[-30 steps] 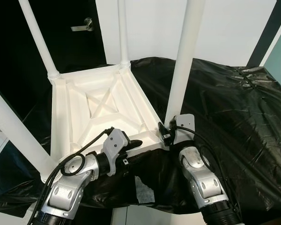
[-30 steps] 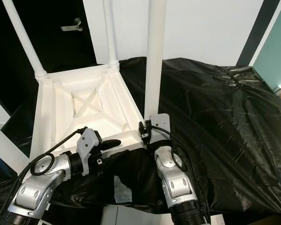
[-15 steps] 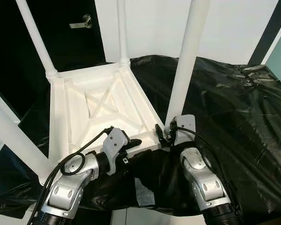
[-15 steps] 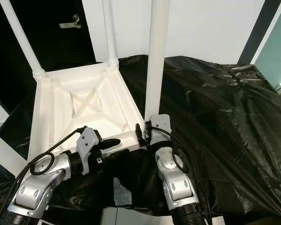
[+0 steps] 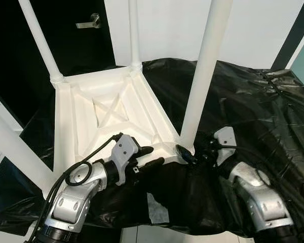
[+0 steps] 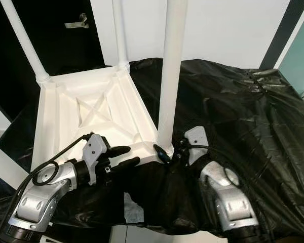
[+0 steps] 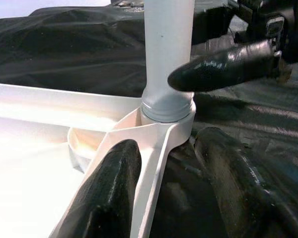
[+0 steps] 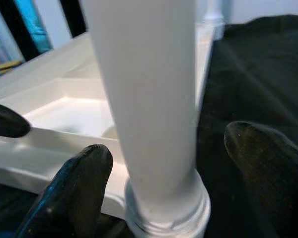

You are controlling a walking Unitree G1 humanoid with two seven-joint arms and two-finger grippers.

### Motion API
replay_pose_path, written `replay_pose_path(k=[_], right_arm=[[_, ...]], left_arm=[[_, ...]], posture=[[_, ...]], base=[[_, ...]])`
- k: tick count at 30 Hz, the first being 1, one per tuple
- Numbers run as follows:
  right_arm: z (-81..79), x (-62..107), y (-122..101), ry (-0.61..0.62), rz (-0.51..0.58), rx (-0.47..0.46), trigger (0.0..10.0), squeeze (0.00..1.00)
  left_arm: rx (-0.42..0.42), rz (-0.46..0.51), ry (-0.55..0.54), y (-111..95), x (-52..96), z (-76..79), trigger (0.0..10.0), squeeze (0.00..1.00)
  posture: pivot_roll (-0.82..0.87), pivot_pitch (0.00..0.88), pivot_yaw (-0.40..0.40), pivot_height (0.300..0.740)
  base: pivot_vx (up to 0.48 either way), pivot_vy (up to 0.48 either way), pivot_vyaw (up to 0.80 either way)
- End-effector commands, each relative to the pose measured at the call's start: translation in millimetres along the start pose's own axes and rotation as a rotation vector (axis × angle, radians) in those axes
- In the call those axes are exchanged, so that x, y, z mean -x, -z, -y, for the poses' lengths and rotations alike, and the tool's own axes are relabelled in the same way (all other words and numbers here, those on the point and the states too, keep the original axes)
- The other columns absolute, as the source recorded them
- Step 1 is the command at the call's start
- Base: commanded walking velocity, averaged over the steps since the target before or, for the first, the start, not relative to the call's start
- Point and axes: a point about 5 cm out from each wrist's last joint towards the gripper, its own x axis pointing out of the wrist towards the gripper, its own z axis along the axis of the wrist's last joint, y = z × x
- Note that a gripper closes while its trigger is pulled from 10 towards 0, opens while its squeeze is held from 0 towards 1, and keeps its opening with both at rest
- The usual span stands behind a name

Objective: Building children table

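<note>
The white children's table [image 5: 109,114] lies upside down on a surface draped in black plastic sheet [image 5: 253,111], legs pointing up. Inverted this way, the leg sockets at the corners face upward and stay within reach, which likely explains the placement.

Near-right leg [image 5: 205,66] stands upright in the corner socket closest to the robot. A grey collar [image 7: 166,106] at its foot sits in the white socket ring.

Left tool [image 5: 151,156]: fingers spread, one lying over the near rim of the table frame, the other below and outside it, so the rim runs between them. The left wrist view shows the edge passing between the two black fingers [image 7: 107,198]; whether they press on it cannot be told. Judged purpose: steadying the frame while the leg is worked.

Right tool [image 8: 164,173]: comes in low from the right, fingers parted, one either side of the leg's base just above the collar. Right wrist view shows clear gaps between each finger and the leg, so nothing is gripped. Its tip [image 5: 185,153] rests close against the corner socket.

The leg's foot therefore lies between the right tool's fingers, and just beyond the left tool's fingertips along the same rim.

Far legs [image 5: 40,43] stand seated at the back corners.
</note>
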Motion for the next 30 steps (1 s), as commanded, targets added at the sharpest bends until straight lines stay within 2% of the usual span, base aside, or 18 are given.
replay_pose_path(k=[1, 2, 3, 4, 9, 10, 11, 12, 13, 14, 21, 30], right_arm=[[2.5, -0.3, 1.2, -0.048, -0.005, -0.004, 10.0, 0.0], [7.2, -3.8, 1.1, -0.149, -0.032, 0.031, 10.0, 0.0], [7.2, -3.8, 1.1, -0.149, -0.032, 0.031, 10.0, 0.0], [10.5, -10.2, 1.5, -0.207, -0.054, 0.053, 10.0, 0.0], [13.5, -22.3, 4.5, -0.265, -0.081, 0.11, 10.0, 0.0], [14.4, -28.8, 5.7, -0.278, -0.09, 0.129, 6.8, 0.0], [15.5, -36.6, 7.2, -0.286, -0.101, 0.152, 4.4, 0.0], [15.5, -36.6, 7.2, -0.286, -0.101, 0.152, 4.4, 0.0], [16.0, -38.6, 7.6, -0.29, -0.098, 0.156, 2.4, 0.0], [15.9, -39.9, 8.1, -0.294, -0.098, 0.153, 0.0, 0.0], [14.3, -39.0, 13.0, -0.296, -0.105, 0.102, 0.0, 0.0], [11.2, -37.9, 23.0, -0.083, -0.113, 0.073, 0.0, 0.0]], left_arm=[[-0.011, 0.001, -0.047, -2.5, 1.7, -4.4, 10.0, 0.0], [-0.013, -0.004, -0.045, -1.7, 2.4, -4.8, 10.0, 0.0], [-0.013, -0.004, -0.045, -1.7, 2.4, -4.8, 10.0, 0.0], [-0.014, -0.006, -0.045, -1.2, 3.0, -6.0, 10.0, 0.0], [-0.022, -0.009, -0.044, -1.3, 2.6, -8.1, 10.0, 0.0], [-0.025, -0.008, -0.044, -1.6, 1.9, -8.9, 10.0, 0.0], [-0.027, -0.007, -0.046, -1.7, 0.8, -10.3, 10.0, 0.0], [-0.027, -0.007, -0.046, -1.7, 0.8, -10.3, 10.0, 0.0], [-0.028, -0.007, -0.046, -1.6, 0.6, -10.5, 10.0, 0.0], [-0.028, -0.006, -0.048, -1.6, 0.6, -10.8, 10.0, 0.0], [-0.024, -0.01, -0.064, 0.8, 2.8, -9.1, 10.0, 0.0], [-0.009, -0.012, -0.07, 4.9, 3.1, -4.1, 10.0, 0.0]], posture=[[0.0, 0.0, -0.008, 0.74], [0.01, 0.0, -0.005, 0.74], [0.01, 0.0, -0.005, 0.74], [0.01, 0.0, -0.004, 0.74], [0.01, 0.0, -0.006, 0.74], [0.01, 0.0, -0.005, 0.74], [0.01, 0.0, -0.009, 0.74], [0.01, 0.0, -0.009, 0.74], [0.02, 0.0, -0.012, 0.74], [0.02, 0.0, -0.016, 0.74], [0.03, 0.0, -0.034, 0.74], [0.03, 0.0, -0.044, 0.74]], base=[[0.0, 0.0, 0.0], [0.0, 0.0, 0.0], [0.0, 0.0, 0.0], [0.0, 0.0, 0.0], [0.0, 0.0, 0.0], [0.0, 0.0, 0.0], [0.0, 0.0, 0.0], [0.0, 0.0, 0.0], [0.0, 0.0, 0.0], [0.0, 0.0, 0.0], [0.0, 0.0, 0.0], [0.0, 0.0, 0.0]])
